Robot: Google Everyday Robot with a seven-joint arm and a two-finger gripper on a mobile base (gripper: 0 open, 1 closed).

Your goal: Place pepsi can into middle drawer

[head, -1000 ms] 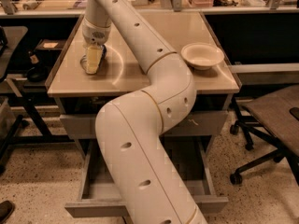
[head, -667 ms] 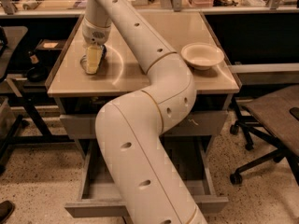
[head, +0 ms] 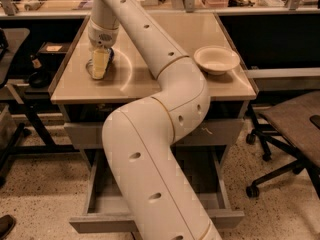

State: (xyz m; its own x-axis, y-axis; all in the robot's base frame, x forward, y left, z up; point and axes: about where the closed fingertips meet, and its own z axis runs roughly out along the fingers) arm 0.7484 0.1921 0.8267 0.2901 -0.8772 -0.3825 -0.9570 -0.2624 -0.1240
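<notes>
Apart perhaps from the claw's fingers, nothing has really moved since a second ago: the claw [head: 100, 65] sits in the same spot, low over the front left part of the desk [head: 200, 31]. It points down at a slant, with its tip right at the desk top. It is down that low because the pepsi can [head: 111, 55] is there. Only a thin blue strip of the can peeks out on the claw's right side, and its silver end on the left. The rest is hidden behind the claw, so it cannot be told if the claw is apart, together or clamped on the can. The can seems to rest on the desk, so the lift is most likely not yet done.

The big white arm [head: 165, 134] bends up from the bottom, over the desk edge, and out to the claw. It has to reach left because the can is on that side.

A pale bowl [head: 216, 59] stands on the right side of the desk, well apart from the claw, so it is not in the way.

Under the desk top is a shut drawer front [head: 220, 131] with white scuffs. Below that, the middle drawer [head: 225, 218] is pulled out wide, so the can may be put in from above. The arm hides much of its tray. The can must next go up, come forward past the desk edge, and go down into that drawer. It could bump the edge if carried too low.
</notes>
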